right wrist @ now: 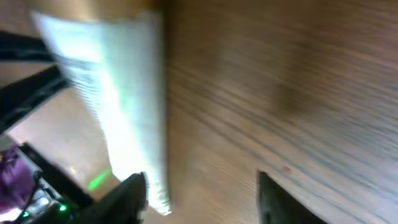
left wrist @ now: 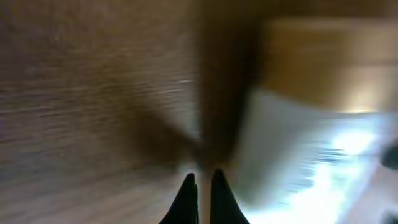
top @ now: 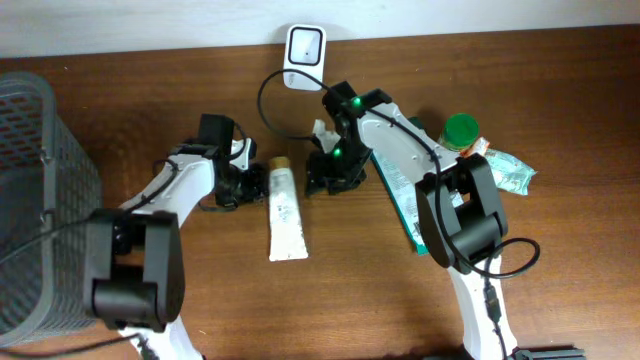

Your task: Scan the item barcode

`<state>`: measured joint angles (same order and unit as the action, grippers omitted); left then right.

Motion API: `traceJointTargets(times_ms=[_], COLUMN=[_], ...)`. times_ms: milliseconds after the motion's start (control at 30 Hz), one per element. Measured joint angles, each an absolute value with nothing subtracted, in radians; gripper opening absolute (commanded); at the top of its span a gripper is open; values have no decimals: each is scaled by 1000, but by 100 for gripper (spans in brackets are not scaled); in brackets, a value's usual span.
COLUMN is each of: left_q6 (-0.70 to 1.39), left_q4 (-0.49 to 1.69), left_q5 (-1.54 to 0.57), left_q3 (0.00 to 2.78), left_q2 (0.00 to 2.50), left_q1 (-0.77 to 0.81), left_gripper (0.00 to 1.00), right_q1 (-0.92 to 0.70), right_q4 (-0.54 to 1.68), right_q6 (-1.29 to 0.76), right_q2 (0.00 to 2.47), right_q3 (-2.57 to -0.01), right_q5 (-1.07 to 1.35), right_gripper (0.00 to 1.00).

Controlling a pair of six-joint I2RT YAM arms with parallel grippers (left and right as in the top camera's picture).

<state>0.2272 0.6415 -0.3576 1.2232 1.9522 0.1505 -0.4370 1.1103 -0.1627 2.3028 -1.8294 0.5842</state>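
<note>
- The left pincer [top: 248,182] is closed: in the left wrist view its two dark fingertips [left wrist: 188,194] stand almost together with only a sliver between them and nothing clamped there.
- The white tube [top: 285,215], the item to be scanned, lies flat on the wooden table [top: 560,290] just beside that pincer on its right, with its tan cap [top: 278,162] at the far end. The wrist view is too blurred to tell whether tip and tube touch.
- The right pincer [top: 322,180] is open. Its wrist view shows the two fingers [right wrist: 132,198] well apart, with only bare table between them.
- The tube [right wrist: 118,93] lies outside that gap, just beside the pincer's left finger (so it lies between the two pincers and is gripped by neither).
- Beyond the right pincer, at the table's far edge, stands a small white scanner [top: 304,47]. The right arm's black cable [top: 268,105] loops down toward the gap between the pincers.
- To the right of the right pincer, partly under its arm, lies a flat green packet [top: 398,195]. Farther right are a green-lidded jar [top: 462,130] and a crinkled pouch [top: 510,172].
- Well to the left of the left pincer, at the table's edge, sits a grey mesh basket [top: 40,180].
</note>
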Motion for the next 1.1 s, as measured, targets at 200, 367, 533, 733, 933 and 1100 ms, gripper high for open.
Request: traceJointTargets(times_ms=[200, 367, 533, 733, 933, 1100], left_q6=[227, 204, 160, 156, 155, 153], left_q4=[636, 696, 695, 694, 692, 692], left_q5=[-367, -355, -344, -321, -310, -307], left_q3=[1225, 1264, 1305, 1306, 1306, 1306], left_q2=[1985, 1984, 1885, 1881, 1881, 1881], left_q1=[147, 37, -30, -28, -28, -28], left_gripper=[0, 0, 0, 0, 0, 0], right_q1=[-474, -464, -476, -558, -379, -329], right_q4=[1004, 883, 706, 662, 918, 1082], right_q6=[-150, -166, -237, -210, -98, -41], right_q2=[2302, 2302, 2300, 2300, 2000, 1797], right_q3=[-1734, -1731, -1730, -1738, -1768, -1777], right_q5=[693, 643, 616, 592, 583, 589], right_gripper=[64, 33, 33, 45, 64, 63])
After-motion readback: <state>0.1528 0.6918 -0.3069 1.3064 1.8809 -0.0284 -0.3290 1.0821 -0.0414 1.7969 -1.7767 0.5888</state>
